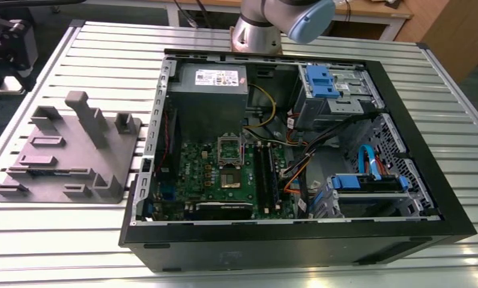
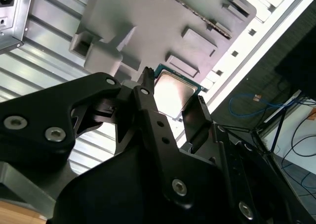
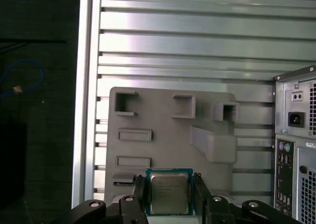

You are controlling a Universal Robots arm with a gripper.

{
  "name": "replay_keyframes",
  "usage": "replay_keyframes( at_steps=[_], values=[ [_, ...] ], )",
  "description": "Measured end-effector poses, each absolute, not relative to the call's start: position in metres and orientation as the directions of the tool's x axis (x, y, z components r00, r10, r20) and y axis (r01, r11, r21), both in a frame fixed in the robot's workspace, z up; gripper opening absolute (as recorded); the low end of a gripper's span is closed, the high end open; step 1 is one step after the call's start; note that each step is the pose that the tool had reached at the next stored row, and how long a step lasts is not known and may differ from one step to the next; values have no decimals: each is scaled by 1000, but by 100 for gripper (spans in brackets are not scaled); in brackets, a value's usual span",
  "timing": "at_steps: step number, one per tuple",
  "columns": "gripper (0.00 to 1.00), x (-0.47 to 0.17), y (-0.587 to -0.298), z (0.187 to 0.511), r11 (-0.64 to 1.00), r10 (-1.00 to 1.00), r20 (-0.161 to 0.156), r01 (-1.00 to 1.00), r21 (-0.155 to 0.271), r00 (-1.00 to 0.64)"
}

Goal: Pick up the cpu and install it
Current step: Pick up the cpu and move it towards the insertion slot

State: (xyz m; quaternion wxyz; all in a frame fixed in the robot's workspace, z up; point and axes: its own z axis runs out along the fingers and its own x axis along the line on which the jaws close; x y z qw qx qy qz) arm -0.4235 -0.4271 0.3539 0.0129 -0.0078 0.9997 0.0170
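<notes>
1. The end effector [image 3: 169, 179] is seen in both wrist views clenched on the cpu [image 3: 169, 194], with one dark finger [image 3: 199, 194] pressed against each of two opposite edges.
2. The cpu [image 2: 173, 93] is shown with its silvery metal top facing the cameras and its thin darker rim visible on the free sides. It is held clear of the grey holder tray [image 3: 163, 135], which lies well below it on the slatted metal counter [image 3: 187, 41].
3. In the exterior view the holder tray [image 1: 78, 159] is placed on the counter [image 1: 63, 240] towards that view's left, just beside the open computer case [image 1: 303, 240]. No chip can be made out on the tray there.
4. The pick-up part of the task is therefore judged to be done: the cpu has been taken off the tray and is carried by the end effector.
5. Inside the case, the green motherboard [image 1: 263, 180] is exposed, and its socket [image 1: 229, 180] is seen with the hinged metal frame [image 1: 227, 147] swung up and open.
6. The installation part is judged not yet done: the cpu is above the tray, outside the case and well apart from the socket.
7. Whether the socket is entirely bare cannot be told from the exterior view.
</notes>
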Motion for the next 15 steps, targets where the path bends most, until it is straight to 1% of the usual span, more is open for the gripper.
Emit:
replay_keyframes(
  at_steps=[15],
  values=[
    [47, -384, -427, 354, 999, -15, -25, -16, 34, -1000]
  ],
)
